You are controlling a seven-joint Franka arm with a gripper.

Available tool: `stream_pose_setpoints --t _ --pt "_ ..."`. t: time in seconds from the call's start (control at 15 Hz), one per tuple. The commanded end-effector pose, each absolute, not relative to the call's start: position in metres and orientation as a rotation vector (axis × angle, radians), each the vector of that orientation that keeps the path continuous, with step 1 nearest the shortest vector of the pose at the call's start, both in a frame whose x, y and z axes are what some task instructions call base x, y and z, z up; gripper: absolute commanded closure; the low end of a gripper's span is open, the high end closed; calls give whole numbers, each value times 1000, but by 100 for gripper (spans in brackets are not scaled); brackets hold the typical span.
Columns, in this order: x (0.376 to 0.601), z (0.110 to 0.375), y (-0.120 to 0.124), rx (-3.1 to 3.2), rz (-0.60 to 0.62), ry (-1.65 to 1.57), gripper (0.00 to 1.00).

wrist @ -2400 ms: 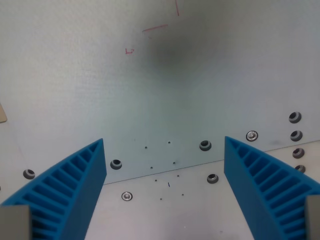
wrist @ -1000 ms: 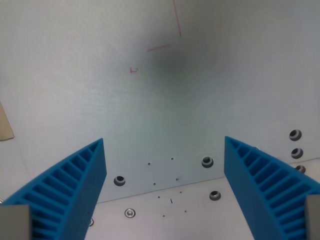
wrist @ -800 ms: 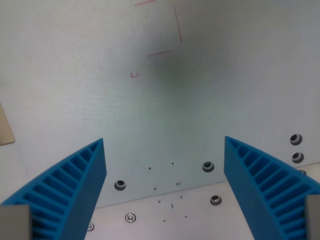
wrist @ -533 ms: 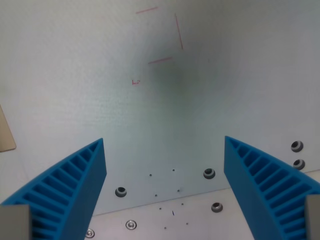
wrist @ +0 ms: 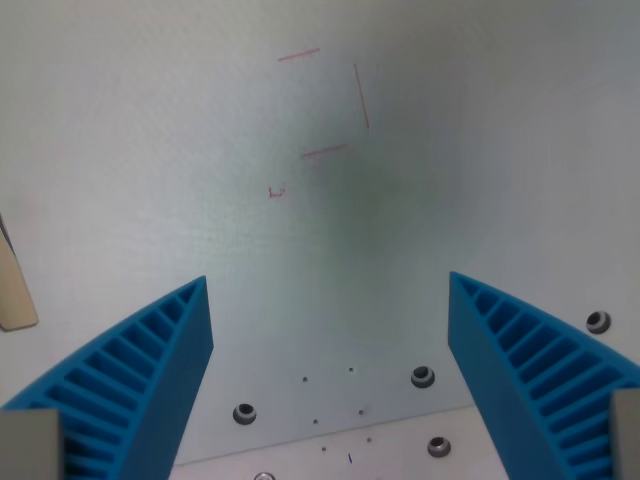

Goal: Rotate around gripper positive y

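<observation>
My gripper point(wrist: 330, 375) is open and empty, its two blue ribbed fingers point(wrist: 130, 390) standing wide apart at the bottom left and bottom right of the wrist view. Between and beyond them lies a pale grey tabletop point(wrist: 200, 120) with thin red pen marks point(wrist: 335, 105) near the top middle. No object sits between the fingers.
Several bolt holes and screws point(wrist: 422, 377) dot the plate along the bottom, beside a seam to a lighter plate. A beige strip point(wrist: 14, 295) shows at the wrist view's left edge. A soft dark shadow lies on the table near the middle.
The whole scene has slid down the picture: the red marks and bolt holes sit lower and more table shows at the top. The camera has tilted. The fingers stay open as before.
</observation>
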State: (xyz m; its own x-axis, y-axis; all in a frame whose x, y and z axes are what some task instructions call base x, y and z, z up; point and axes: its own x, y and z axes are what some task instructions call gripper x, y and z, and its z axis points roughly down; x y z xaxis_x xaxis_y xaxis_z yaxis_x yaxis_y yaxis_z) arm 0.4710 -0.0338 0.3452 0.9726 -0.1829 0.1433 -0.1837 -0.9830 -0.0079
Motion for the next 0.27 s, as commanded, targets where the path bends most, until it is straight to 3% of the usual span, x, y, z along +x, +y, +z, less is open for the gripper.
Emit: stream_pose_setpoints --t 0.07,0.27 --pt "455 345 -33 3011 656 -284 0" --pt "455 345 -33 2996 708 -282 0"
